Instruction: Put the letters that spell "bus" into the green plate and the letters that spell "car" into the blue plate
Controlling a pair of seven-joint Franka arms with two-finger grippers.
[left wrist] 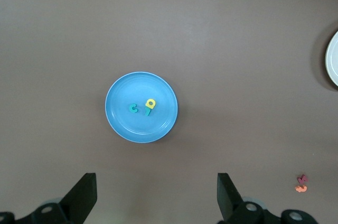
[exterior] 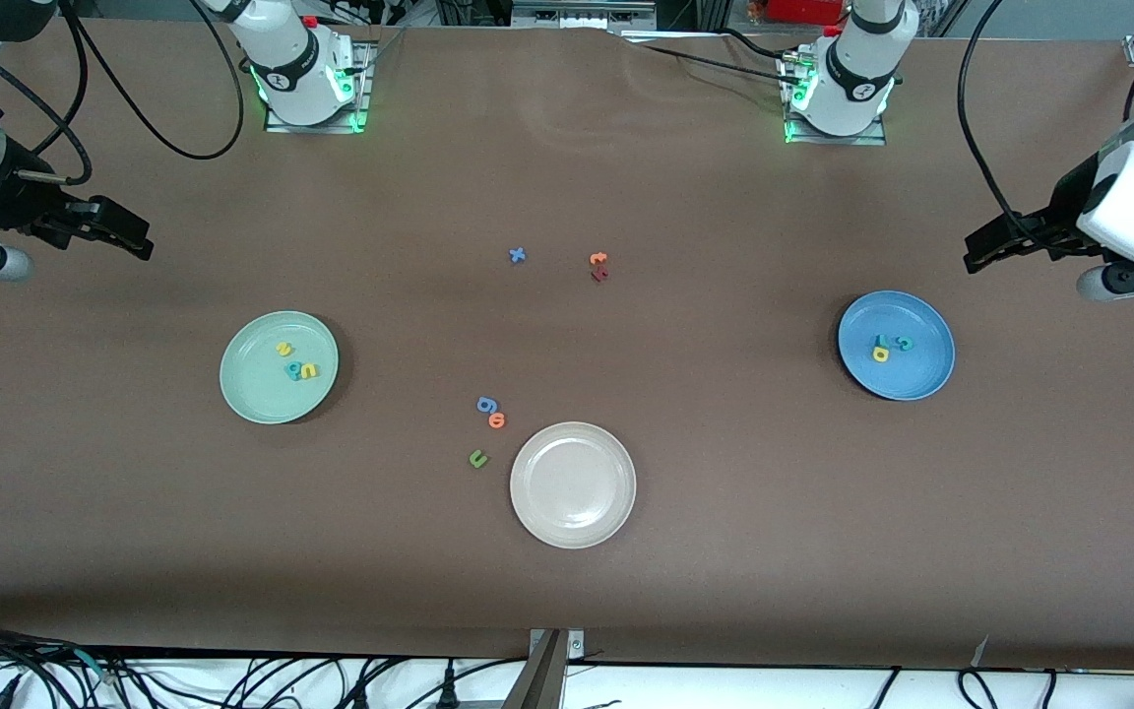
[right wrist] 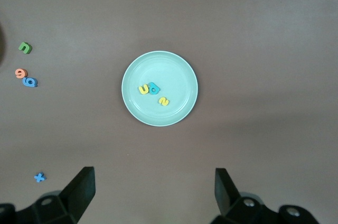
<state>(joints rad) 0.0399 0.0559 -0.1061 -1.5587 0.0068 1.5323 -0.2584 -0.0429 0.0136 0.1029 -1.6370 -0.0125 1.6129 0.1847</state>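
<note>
The green plate (exterior: pixel 250 394) lies toward the right arm's end of the table and holds the letters of "bus": a yellow s (exterior: pixel 283 348), a teal b (exterior: pixel 294 370) and a yellow u (exterior: pixel 310 370). The blue plate (exterior: pixel 926 371) lies toward the left arm's end and holds the letters of "car": a yellow a (exterior: pixel 880 352), a teal c (exterior: pixel 905 344) and a teal r (left wrist: pixel 149 111). My left gripper (exterior: pixel 982 251) hangs open and empty over bare table beside the blue plate (left wrist: pixel 119 123). My right gripper (exterior: pixel 129 236) hangs open and empty over bare table beside the green plate (right wrist: pixel 185 65).
An empty beige plate (exterior: pixel 573 484) sits mid-table, nearest the front camera. Beside it lie a blue g (exterior: pixel 486 405), an orange letter (exterior: pixel 497 420) and a green u (exterior: pixel 477 458). Farther from the camera lie a blue x (exterior: pixel 517 255), an orange letter (exterior: pixel 598 259) and a dark red one (exterior: pixel 599 275).
</note>
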